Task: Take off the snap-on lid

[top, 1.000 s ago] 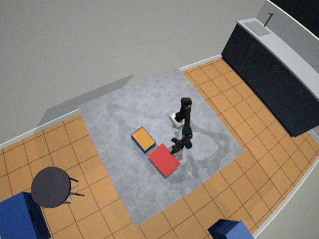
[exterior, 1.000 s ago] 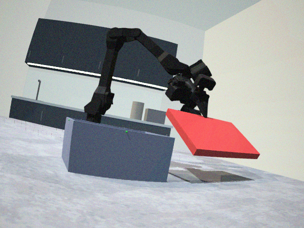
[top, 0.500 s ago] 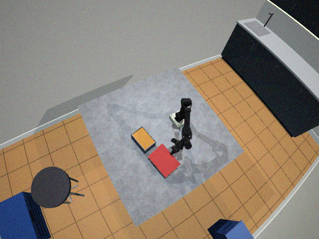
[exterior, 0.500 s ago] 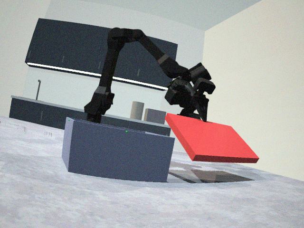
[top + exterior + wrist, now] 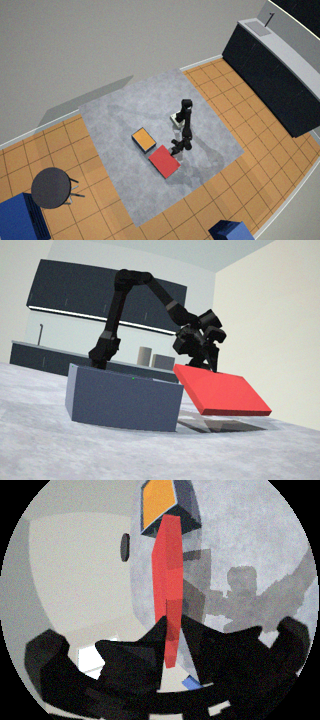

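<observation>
Lid [image 5: 164, 161] [image 5: 222, 391] [image 5: 167, 570] in the claw [image 5: 172, 153] [image 5: 215, 370] [image 5: 172, 618], you had it pinched by one edge, beside the box [image 5: 151, 148] [image 5: 126, 400] [image 5: 186, 505] and above the table [image 5: 116, 155] [image 5: 129, 454] [image 5: 260, 530]. Its broad panel reached outward from your fingertips, far edge sloping down (the spot to watch, I judged), so lowering it called for levelling first. It looked flat, rectangular and plain red, with a shallow rim.

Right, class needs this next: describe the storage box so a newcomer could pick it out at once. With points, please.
Find the grey marbled table top [image 5: 124, 180] [image 5: 103, 454], then the black robot arm [image 5: 187, 124] [image 5: 113, 309] on it. Near the arm stands the storage box [image 5: 143, 139] [image 5: 126, 400] [image 5: 159, 502]: dark blue-grey outside, orange inside, lidless. Its neighbour, the red lid [image 5: 164, 161] [image 5: 222, 391] [image 5: 168, 565], is a thin tilted slab in the gripper [image 5: 172, 148] [image 5: 206, 369] [image 5: 172, 618].
</observation>
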### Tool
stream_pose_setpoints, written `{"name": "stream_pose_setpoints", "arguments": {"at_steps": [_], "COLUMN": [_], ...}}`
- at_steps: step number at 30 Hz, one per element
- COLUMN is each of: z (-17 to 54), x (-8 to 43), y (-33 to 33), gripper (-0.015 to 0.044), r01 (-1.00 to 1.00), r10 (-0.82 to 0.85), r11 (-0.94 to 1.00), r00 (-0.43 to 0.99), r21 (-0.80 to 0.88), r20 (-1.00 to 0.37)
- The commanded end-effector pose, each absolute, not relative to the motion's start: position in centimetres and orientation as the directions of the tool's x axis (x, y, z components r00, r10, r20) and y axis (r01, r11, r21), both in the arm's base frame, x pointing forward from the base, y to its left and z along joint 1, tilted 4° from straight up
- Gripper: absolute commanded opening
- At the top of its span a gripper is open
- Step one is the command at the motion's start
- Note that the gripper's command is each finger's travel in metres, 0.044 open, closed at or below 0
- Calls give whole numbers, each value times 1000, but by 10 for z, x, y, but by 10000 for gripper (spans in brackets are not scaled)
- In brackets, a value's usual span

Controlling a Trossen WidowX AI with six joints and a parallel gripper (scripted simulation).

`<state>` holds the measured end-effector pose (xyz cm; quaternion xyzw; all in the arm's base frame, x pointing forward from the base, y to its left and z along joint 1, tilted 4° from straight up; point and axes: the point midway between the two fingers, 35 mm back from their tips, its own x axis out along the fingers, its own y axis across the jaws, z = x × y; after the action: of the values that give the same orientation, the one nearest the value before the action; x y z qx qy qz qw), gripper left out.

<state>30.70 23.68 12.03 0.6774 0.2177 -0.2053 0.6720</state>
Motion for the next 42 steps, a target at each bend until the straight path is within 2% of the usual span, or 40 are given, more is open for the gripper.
{"name": "stream_pose_setpoints", "arguments": {"at_steps": [1, 42], "z": [114, 81], "x": [307, 310], "y": [236, 236], "gripper": [0, 0], "r01": [573, 573], "r10": [15, 14], "r11": [6, 6], "r00": [819, 819], "r21": [819, 819], "r20": [-573, -573]}}
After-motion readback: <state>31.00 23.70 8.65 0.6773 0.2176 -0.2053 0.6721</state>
